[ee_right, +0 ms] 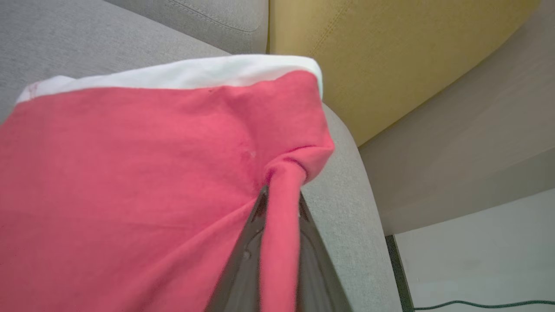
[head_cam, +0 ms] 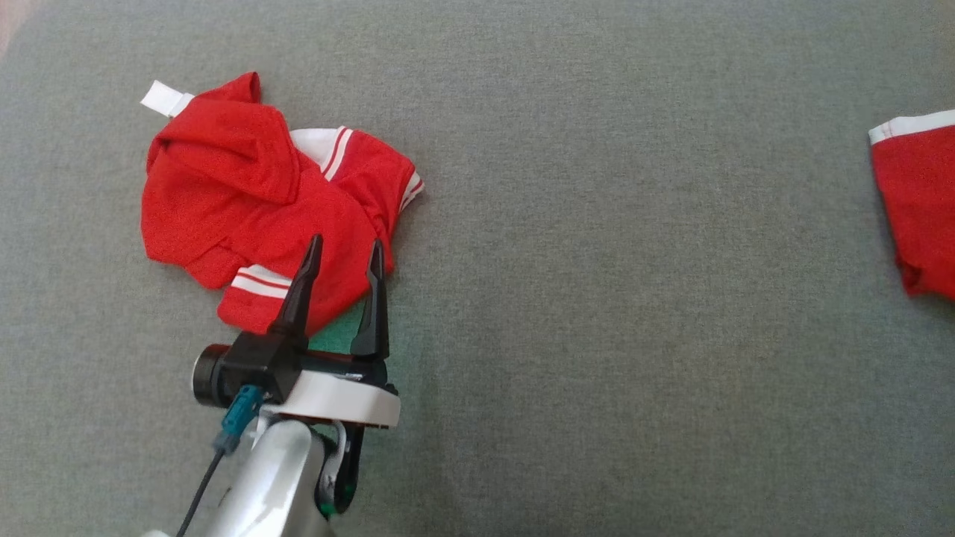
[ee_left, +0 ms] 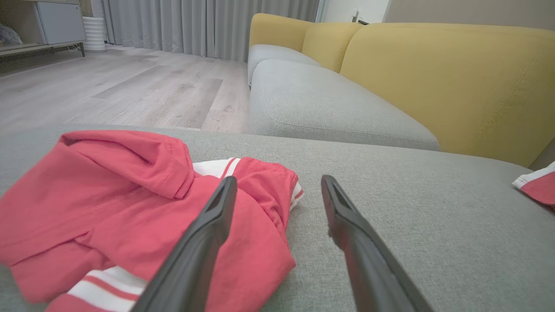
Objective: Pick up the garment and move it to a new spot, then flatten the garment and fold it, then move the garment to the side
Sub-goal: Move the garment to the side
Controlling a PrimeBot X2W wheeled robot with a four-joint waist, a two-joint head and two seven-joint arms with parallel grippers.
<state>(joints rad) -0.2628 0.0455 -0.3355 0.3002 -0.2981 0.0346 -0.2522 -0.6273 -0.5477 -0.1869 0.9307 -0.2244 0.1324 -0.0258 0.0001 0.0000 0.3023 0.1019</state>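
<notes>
A crumpled red garment with white striped cuffs lies on the grey cushion at the left. My left gripper hovers open over its near right edge, the left finger above the cloth and the right finger at its border. In the left wrist view the same red garment lies under and left of the open left gripper. A second red garment with a white hem lies at the right edge. My right gripper is shut on a pinched fold of this second garment.
The grey cushion stretches bare between the two garments. A yellow backrest rises behind it, with another grey seat beyond. Wooden floor lies past the cushion's far edge. The cushion's corner drops off beside the right gripper.
</notes>
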